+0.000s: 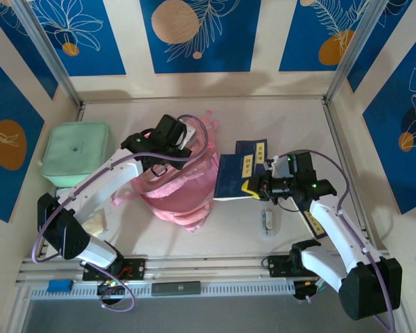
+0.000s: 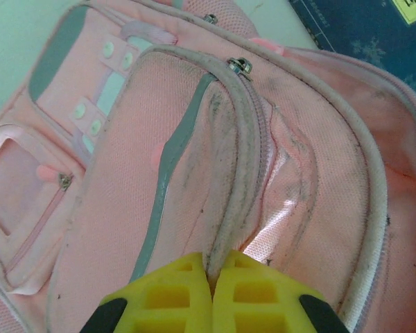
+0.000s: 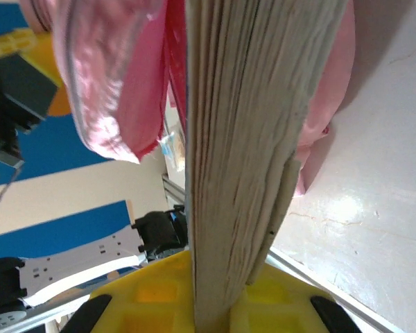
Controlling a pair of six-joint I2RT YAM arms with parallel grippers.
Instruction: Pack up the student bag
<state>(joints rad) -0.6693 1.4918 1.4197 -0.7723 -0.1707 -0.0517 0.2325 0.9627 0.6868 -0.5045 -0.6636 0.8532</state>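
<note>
The pink student bag (image 1: 184,191) stands mid-table, its top opening facing right. My left gripper (image 1: 175,147) is over the bag's top and shut on the grey-smudged rim of the front pocket, its yellow fingertips (image 2: 187,284) pressed together around the piping. My right gripper (image 1: 254,187) is just right of the bag, shut on a dark blue book (image 1: 237,173). The book's pale page edges (image 3: 256,139) rise edge-on from between the yellow jaws, and the pink bag fabric (image 3: 118,76) hangs close beyond them. A corner of a blue book (image 2: 364,35) lies past the bag's rim.
A mint-green square case (image 1: 76,154) sits at the left wall. A small clear object (image 1: 267,222) lies on the table in front of my right gripper, and a cream lump (image 1: 95,223) lies by the left arm. Walls enclose three sides.
</note>
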